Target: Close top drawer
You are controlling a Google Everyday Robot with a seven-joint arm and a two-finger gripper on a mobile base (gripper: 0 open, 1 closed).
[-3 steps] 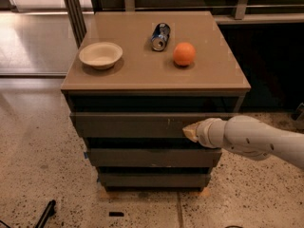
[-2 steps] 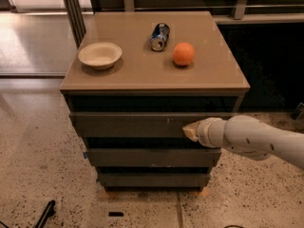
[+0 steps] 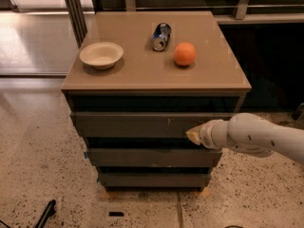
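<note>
Okay, you're looking at a close that's finished. Top drawer (image 3: 133, 125) is sitting right under the desk's (image 3: 142, 77) front edge and is flush with the lower fronts. Its panel is reading wider than the two lower drawers (image 3: 152, 156), and a dark gap is showing between the panel and the front edge. Its inside isn't showing from this angle.

Gripper (image 3: 194, 136) is touching the panel's lower edge, below the front right corner and just right of the pale scratches, with the arm reaching across from the right. The gripper is closed.

So contact is looking made. What's remaining, in my read, is backing the gripper away; the panel is already lining up with the lower fronts.

Bowl (image 3: 101, 55) is sitting near the front left corner, can (image 3: 161, 36) is lying toward the back edge, and orange (image 3: 185, 53) is just right of it. None of them is getting in the drawer's way.
</note>
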